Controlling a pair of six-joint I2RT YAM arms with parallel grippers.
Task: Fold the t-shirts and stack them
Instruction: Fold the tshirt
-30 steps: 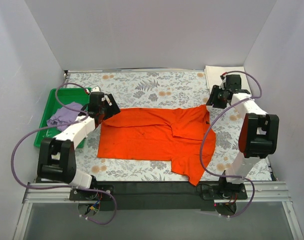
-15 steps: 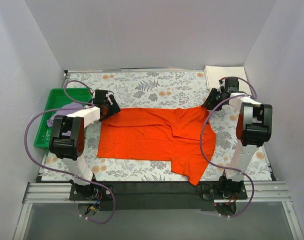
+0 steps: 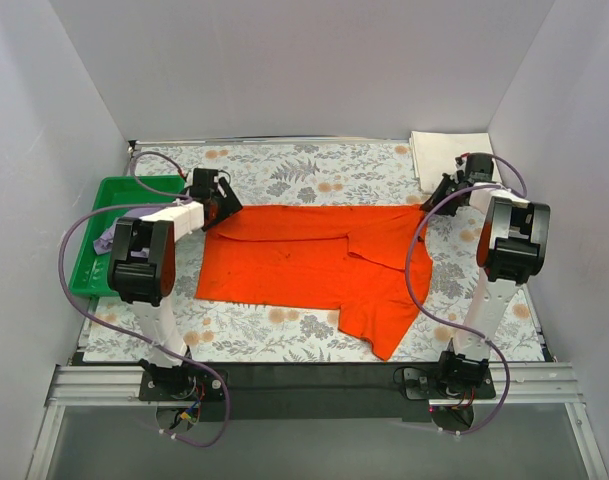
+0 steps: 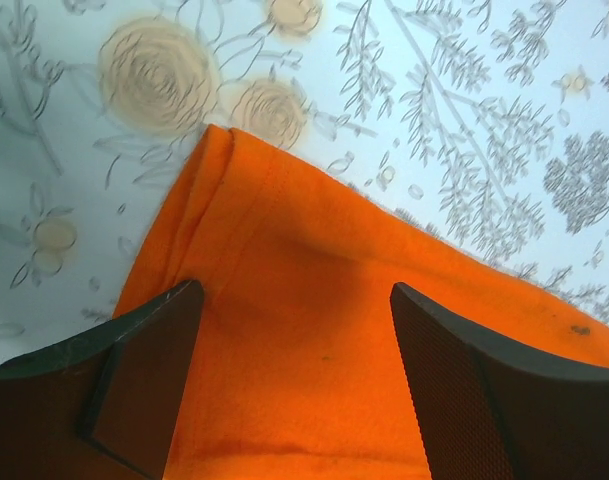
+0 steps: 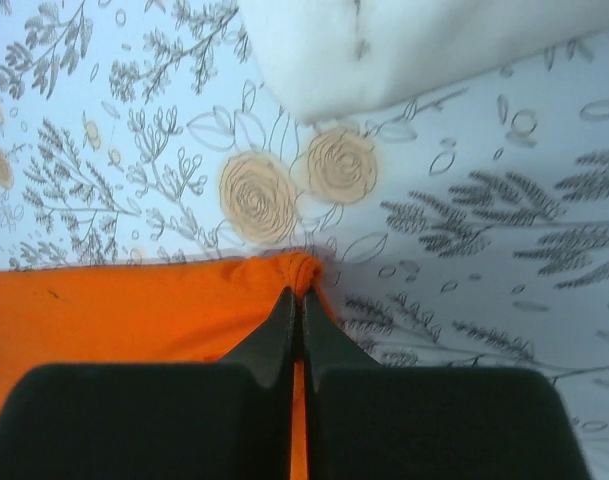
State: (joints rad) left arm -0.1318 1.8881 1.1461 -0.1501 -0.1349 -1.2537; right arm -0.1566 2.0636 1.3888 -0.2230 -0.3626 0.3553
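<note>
The bright orange short-sleeved cloth t-shirt (image 3: pixel 304 260) lies spread flat across the middle of the pale floral-printed table cover (image 3: pixel 314 175), its long far edge running from one arm to the other and one flap reaching toward the near edge on the right. The left gripper (image 3: pixel 222 203) sits at the shirt's far left corner. In the left wrist view its two dark fingers (image 4: pixel 144 390) stand wide apart with the orange cloth (image 4: pixel 314 300) filling the gap between them, the folded corner of the fabric lying just ahead on the flower print. Whether the pads touch the cloth cannot be told. The right gripper (image 3: pixel 442 192) sits at the shirt's far right corner. The right wrist view shows its fingers (image 5: pixel 274 340) pressed together, with a small bunch of orange fabric (image 5: pixel 300 268) pinched at the very tips and the rest of the shirt running away to the left. Just beyond that pinch, at the table's far right corner, rests the folded cream-white cloth t-shirt (image 3: pixel 446 150), apart from the orange one, with a strip of flowered cover between them. Along the left edge of the table stands the green plastic tray (image 3: pixel 109 205), and inside it the crumpled pale lilac cloth t-shirt (image 3: pixel 104 240) shows only in part, the left arm crossing over it.
</note>
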